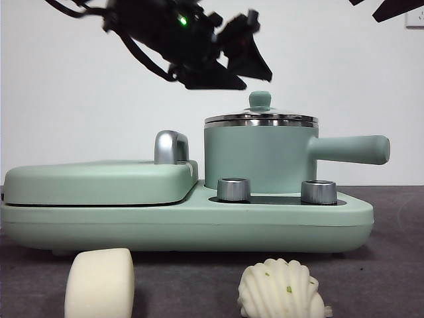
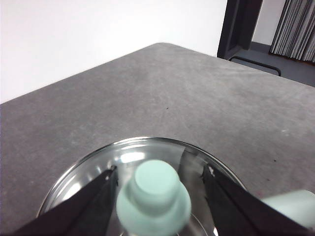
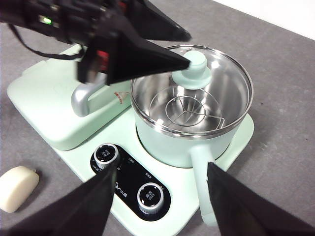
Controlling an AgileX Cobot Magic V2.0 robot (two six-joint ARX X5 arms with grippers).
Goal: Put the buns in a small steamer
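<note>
smooth bun bottom cropped, shell bun base cropped

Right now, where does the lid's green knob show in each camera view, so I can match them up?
Front view: the green knob tops the small steamer, just below the left gripper's fingertips.
Left wrist view: the knob sits between that gripper's open jaws, on the glass lid.
Right wrist view: the knob is at the lid's centre, at the left gripper's tips.
Shared landmark: the steamer's straight side handle.
</note>
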